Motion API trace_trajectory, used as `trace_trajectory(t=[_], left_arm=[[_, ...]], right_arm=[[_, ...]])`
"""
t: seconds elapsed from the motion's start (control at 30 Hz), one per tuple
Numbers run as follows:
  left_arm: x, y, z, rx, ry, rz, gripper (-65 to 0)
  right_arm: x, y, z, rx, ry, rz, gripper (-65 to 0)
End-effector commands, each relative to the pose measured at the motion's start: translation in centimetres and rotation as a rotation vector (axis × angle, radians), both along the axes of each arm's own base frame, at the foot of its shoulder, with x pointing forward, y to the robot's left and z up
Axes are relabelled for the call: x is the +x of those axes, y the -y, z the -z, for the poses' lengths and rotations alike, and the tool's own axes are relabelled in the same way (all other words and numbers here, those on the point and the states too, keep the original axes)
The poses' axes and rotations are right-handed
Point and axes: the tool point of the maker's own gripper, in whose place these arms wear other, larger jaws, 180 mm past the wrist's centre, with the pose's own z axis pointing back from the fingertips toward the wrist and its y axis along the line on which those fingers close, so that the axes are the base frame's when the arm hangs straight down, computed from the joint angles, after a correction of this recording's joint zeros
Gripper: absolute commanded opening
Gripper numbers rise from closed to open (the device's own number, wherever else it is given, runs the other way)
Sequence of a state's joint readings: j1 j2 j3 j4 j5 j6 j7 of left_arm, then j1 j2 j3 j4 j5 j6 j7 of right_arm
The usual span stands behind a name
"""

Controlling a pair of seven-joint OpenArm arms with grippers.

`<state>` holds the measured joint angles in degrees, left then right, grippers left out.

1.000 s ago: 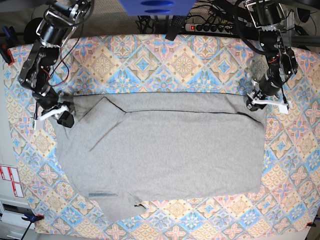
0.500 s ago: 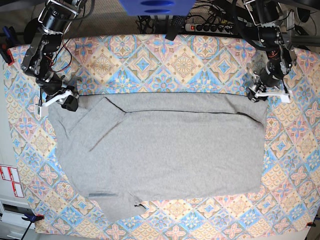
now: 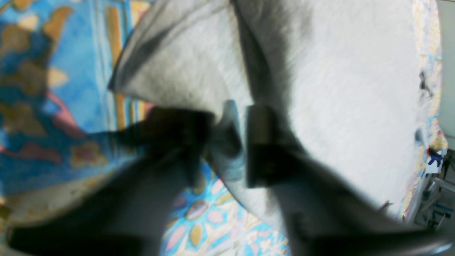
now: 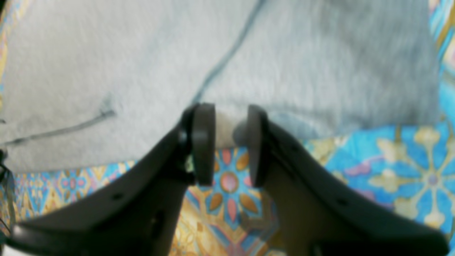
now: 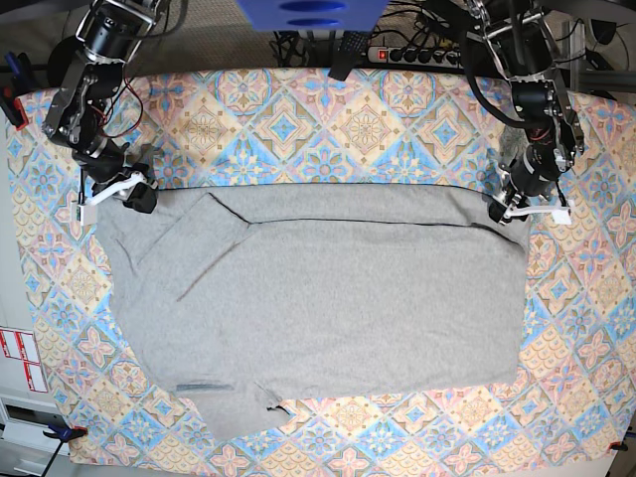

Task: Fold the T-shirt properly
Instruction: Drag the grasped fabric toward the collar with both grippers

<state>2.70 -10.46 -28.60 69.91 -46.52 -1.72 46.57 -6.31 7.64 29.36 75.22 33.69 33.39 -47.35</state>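
The grey T-shirt (image 5: 328, 298) lies spread on the patterned tablecloth (image 5: 298, 129) with its plain side up; no lettering shows. A folded band runs along its far edge. My right gripper (image 5: 127, 194) is at the shirt's far-left corner. In the right wrist view, the gripper (image 4: 227, 142) has its pads apart at the shirt's edge (image 4: 106, 71). My left gripper (image 5: 502, 211) is at the far-right corner. In the left wrist view, it (image 3: 231, 142) is closing around a fold of the shirt (image 3: 337, 89).
A power strip (image 5: 417, 55) and cables lie behind the table's far edge. A blue object (image 5: 308, 15) hangs at top centre. A red clamp (image 5: 10, 104) grips the left table edge. Patterned cloth shows on every side of the shirt.
My right gripper has moved toward the table's far edge and the shirt's far-left corner has stayed in place. My left gripper has barely shifted.
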Motion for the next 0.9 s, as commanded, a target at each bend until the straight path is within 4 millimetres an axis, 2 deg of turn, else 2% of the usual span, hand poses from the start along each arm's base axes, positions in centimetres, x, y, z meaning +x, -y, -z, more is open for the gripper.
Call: trace_trajectory(t=[0.0,0.03,0.07,0.13,0.2,0.33,0.43,0.6,0.77,0.87], left_arm=[[0.2,-0.1,-0.3,0.000,0.002,0.010,-58.0],[0.2,-0.1,-0.3,0.000,0.002,0.010,-63.9],[0.2,-0.1,-0.3,0.000,0.002,0.010,-65.0],[0.0,-0.1,-0.2,0.000,-0.001,0.009,-65.0],[-0.1,-0.1,-0.2,0.000,-0.002,0.009,-65.0],[-0.2,-0.1,-0.1,0.000,-0.005,0.009,-65.0],[-0.2,-0.1,-0.1,0.000,-0.005,0.009,-65.0],[-0.2,-0.1,-0.1,0.000,-0.005,0.009,-65.0],[-0.2,-0.2,-0.1,0.001,-0.005,0.009,-65.0],[-0.2,-0.1,-0.1,0.001,-0.005,0.011,-65.0]], right_arm=[[0.7,0.8,-1.3,-0.011,0.050,0.006,-48.9],[0.1,1.1,-1.0,-0.019,0.032,0.003,-48.7],[-0.2,1.4,-0.8,-0.028,0.017,-0.005,-48.3],[-0.4,1.5,-0.8,-0.029,0.006,-0.006,-45.7],[-0.7,2.7,-0.9,-0.031,0.008,0.032,-42.7],[-1.1,4.1,-1.1,-0.034,0.012,0.078,-41.3],[-1.8,3.9,0.3,-0.004,-0.025,0.090,-41.3],[-0.1,3.4,1.1,0.054,-0.027,0.107,-41.0],[-0.6,2.9,2.5,0.092,-0.062,0.120,-40.9],[1.2,2.7,1.8,0.109,-0.033,0.122,-40.9]])
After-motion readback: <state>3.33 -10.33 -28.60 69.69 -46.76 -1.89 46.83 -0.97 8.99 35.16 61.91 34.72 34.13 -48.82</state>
